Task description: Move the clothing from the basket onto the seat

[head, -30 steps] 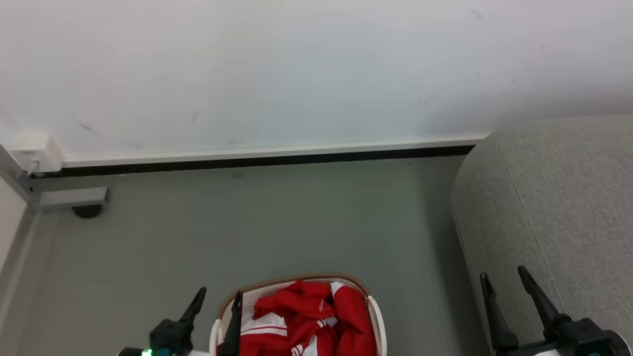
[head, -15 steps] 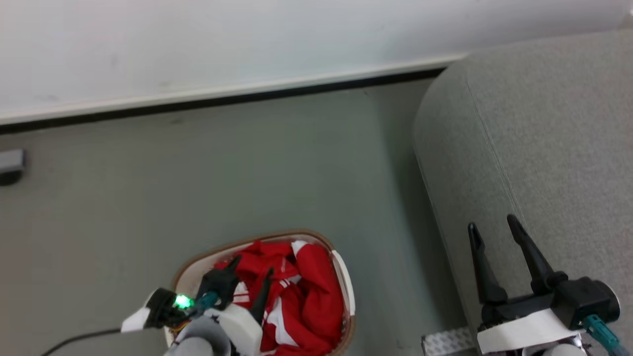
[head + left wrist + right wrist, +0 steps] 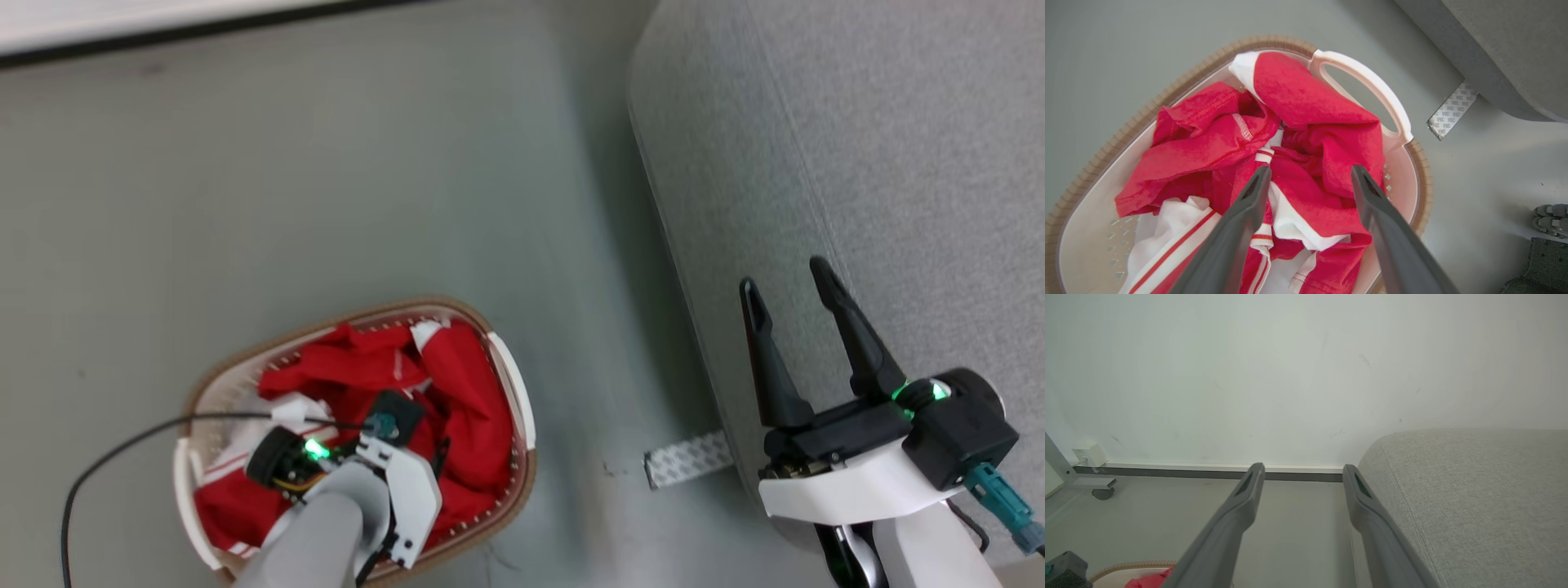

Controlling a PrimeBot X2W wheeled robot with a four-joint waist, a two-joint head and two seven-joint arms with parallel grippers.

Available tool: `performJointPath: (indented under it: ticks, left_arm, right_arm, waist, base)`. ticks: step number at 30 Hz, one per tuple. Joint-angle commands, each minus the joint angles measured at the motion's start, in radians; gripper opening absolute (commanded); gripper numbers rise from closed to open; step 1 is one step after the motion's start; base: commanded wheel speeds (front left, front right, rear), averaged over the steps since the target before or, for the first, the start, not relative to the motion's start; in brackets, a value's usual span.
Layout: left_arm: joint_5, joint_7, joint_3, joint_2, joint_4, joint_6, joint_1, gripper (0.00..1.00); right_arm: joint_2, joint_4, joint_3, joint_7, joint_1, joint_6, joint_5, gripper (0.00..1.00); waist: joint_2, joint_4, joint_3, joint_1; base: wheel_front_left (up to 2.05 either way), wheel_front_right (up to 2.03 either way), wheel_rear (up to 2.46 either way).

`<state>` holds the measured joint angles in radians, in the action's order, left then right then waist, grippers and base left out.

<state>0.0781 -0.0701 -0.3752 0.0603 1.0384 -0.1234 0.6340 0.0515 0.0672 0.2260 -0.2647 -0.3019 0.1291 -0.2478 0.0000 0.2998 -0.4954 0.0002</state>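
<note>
On your left, a black cable [image 3: 122, 443] loops over the floor to the left wrist. The white laundry basket [image 3: 1180, 83] stands on the floor, well apart from the sofa, and all the red clothing [image 3: 1306, 94] you can see lies heaped inside it. The left gripper [image 3: 1310, 171] points down over the middle of that heap, its fingers spread wide with nothing between them, likely so they can straddle a fold. Whether the tips touch fabric, you cannot tell; in the head view the wrist covers them. The basket's near wall is cut off in the left wrist view. Further right, a strip of patterned tape [image 3: 686, 459] lies at the sofa's foot. The right gripper [image 3: 782, 278] hangs parted and empty over the grey sofa [image 3: 898, 122], probably parked clear; the sofa runs out of frame, so its seat cushion is hard to place.
</note>
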Motion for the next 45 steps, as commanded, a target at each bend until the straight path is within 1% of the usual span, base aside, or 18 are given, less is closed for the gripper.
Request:
performJointPath:
  ticks: [1,5,11,16,17,18,20,24,28,31,35,37,38,39,43,44,45]
  left_arm:
    - [-0.002,0.004,-0.006,0.009,0.016,-0.003,0.028,1.00]
    - [-0.006,0.024,-0.020,0.022,0.069,-0.005,0.079,1.00]
    - [-0.001,0.085,-0.038,0.050,0.149,-0.006,0.150,1.00]
    - [-0.016,0.091,-0.041,0.060,0.181,-0.006,0.187,1.00]
    - [-0.016,0.088,-0.045,0.059,0.186,-0.006,0.190,0.69]
    - [-0.017,0.085,-0.050,0.056,0.190,-0.006,0.193,0.00]
    - [-0.024,0.084,-0.060,0.047,0.199,-0.007,0.191,0.00]
    - [-0.080,0.026,-0.054,0.021,0.194,-0.007,0.170,0.00]
    - [-0.170,-0.048,-0.040,-0.002,0.166,-0.007,0.128,0.00]
    - [-0.259,-0.075,-0.076,-0.008,0.116,-0.007,0.075,0.00]
    - [-0.401,-0.054,-0.186,-0.008,-0.025,-0.007,-0.001,0.00]
    - [-0.445,-0.040,-0.218,-0.008,-0.080,-0.007,-0.022,0.00]
    - [-0.445,-0.040,-0.218,-0.008,-0.080,-0.007,-0.022,0.00]
    - [-0.473,-0.029,-0.241,-0.008,-0.131,-0.007,-0.039,0.00]
    - [-0.519,0.002,-0.258,0.013,-0.247,-0.007,-0.063,0.00]
    - [-0.525,0.013,-0.258,0.021,-0.276,-0.007,-0.071,0.00]
    - [-0.525,0.013,-0.258,0.021,-0.276,-0.007,-0.071,0.00]
  right_arm:
    - [-0.001,-0.015,0.005,0.000,-0.020,0.003,-0.010,1.00]
    - [-0.001,-0.063,0.016,0.000,-0.041,0.003,-0.019,1.00]
    - [-0.001,-0.121,0.030,0.000,-0.067,0.003,-0.031,1.00]
    - [-0.001,-0.150,0.045,0.000,-0.086,0.003,-0.045,1.00]
    - [-0.001,-0.151,0.047,0.000,-0.088,0.003,-0.048,1.00]
    - [-0.001,-0.150,0.048,0.000,-0.090,0.003,-0.052,1.00]
    - [-0.001,-0.143,0.045,0.000,-0.091,0.003,-0.058,1.00]
    - [-0.001,-0.126,0.037,0.000,-0.080,0.003,-0.072,1.00]
    - [-0.001,-0.103,0.024,0.000,-0.047,0.003,-0.065,1.00]
    - [0.000,-0.087,0.009,0.000,-0.016,0.003,-0.054,1.00]
    - [0.000,-0.068,-0.015,0.000,0.035,0.003,-0.040,1.00]
    - [0.002,-0.062,-0.028,0.000,0.060,0.003,-0.035,1.00]
    - [0.002,-0.062,-0.028,0.000,0.060,0.003,-0.035,1.00]
    - [0.007,-0.056,-0.035,0.000,0.086,0.003,-0.032,1.00]
    - [0.014,-0.048,-0.045,0.000,0.134,0.003,-0.037,1.00]
    - [0.015,-0.046,-0.046,0.000,0.146,0.003,-0.037,1.00]
    - [0.015,-0.046,-0.046,0.000,0.146,0.003,-0.037,1.00]
  waist:
    - [0.0000,0.031,-0.065,-0.0002]
    - [0.0000,0.041,-0.134,-0.0002]
    - [0.0000,0.046,-0.227,-0.0002]
    - [0.0000,0.051,-0.284,-0.0002]
    - [0.0000,0.051,-0.288,-0.0002]
    - [0.0000,0.050,-0.291,-0.0002]
    - [0.0000,0.044,-0.286,-0.0002]
    - [0.0000,0.020,-0.236,-0.0002]
    - [0.0000,-0.018,-0.139,-0.0002]
    - [0.0000,-0.052,-0.052,-0.0002]
    - [0.0000,-0.106,0.068,-0.0002]
    - [0.0000,-0.134,0.120,-0.0002]
    - [0.0000,-0.134,0.120,-0.0002]
    - [0.0000,-0.160,0.171,-0.0002]
    - [0.0000,-0.201,0.253,-0.0002]
    - [0.0000,-0.209,0.271,-0.0002]
    - [0.0000,-0.209,0.271,-0.0002]
  base:
    - [0.00,0.00,0.00]
    - [0.00,0.00,0.00]
    - [0.00,0.00,0.00]
    - [0.00,0.00,0.00]
    - [0.00,0.00,0.00]
    - [0.00,0.00,0.00]
    - [0.00,0.00,0.00]
    - [0.00,0.00,0.00]
    - [0.00,0.00,0.00]
    - [0.00,0.00,0.00]
    - [0.00,0.00,0.00]
    - [0.00,0.00,0.00]
    - [0.00,0.00,0.00]
    - [0.00,0.00,0.00]
    - [0.00,0.00,0.00]
    - [0.00,0.00,0.00]
    - [0.00,0.00,0.00]
